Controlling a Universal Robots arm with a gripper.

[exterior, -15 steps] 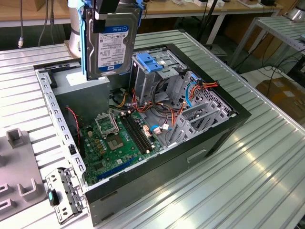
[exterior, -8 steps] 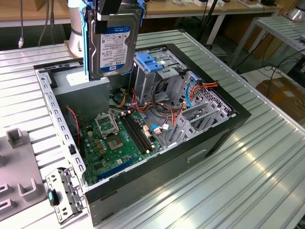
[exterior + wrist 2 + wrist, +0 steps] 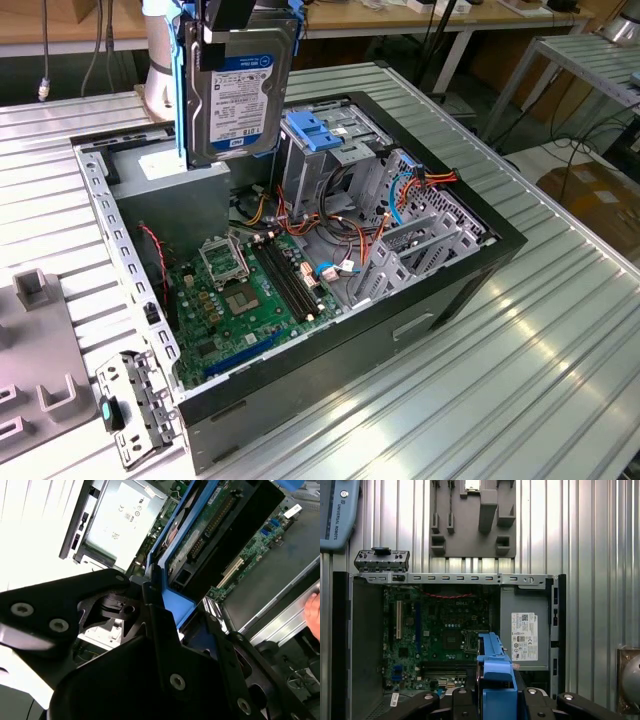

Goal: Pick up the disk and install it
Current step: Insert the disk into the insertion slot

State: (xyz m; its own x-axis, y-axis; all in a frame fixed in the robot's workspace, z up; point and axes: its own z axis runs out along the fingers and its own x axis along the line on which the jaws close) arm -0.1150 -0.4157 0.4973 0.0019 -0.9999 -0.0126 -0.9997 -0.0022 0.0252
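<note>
The disk (image 3: 243,100), silver with a white-and-blue label and blue side rails, hangs upright on edge above the open computer case (image 3: 470,262). My gripper (image 3: 238,22) is shut on its upper end. The disk sits over the grey power-supply box (image 3: 188,185), to the exterior view's left of the drive cage with the blue latch (image 3: 316,135). In the first wrist view a blue rail (image 3: 495,677) runs between my black fingers (image 3: 462,706), above the motherboard (image 3: 437,630). The second wrist view shows the disk's circuit-board side (image 3: 200,535) and a blue rail (image 3: 167,587).
Cables (image 3: 330,230) cross the case floor beside the motherboard (image 3: 245,290). A detached metal bracket (image 3: 135,405) lies by the case's near corner. A grey fixture plate (image 3: 470,525) lies on the ribbed table. A hand (image 3: 313,612) shows at the edge of the second wrist view.
</note>
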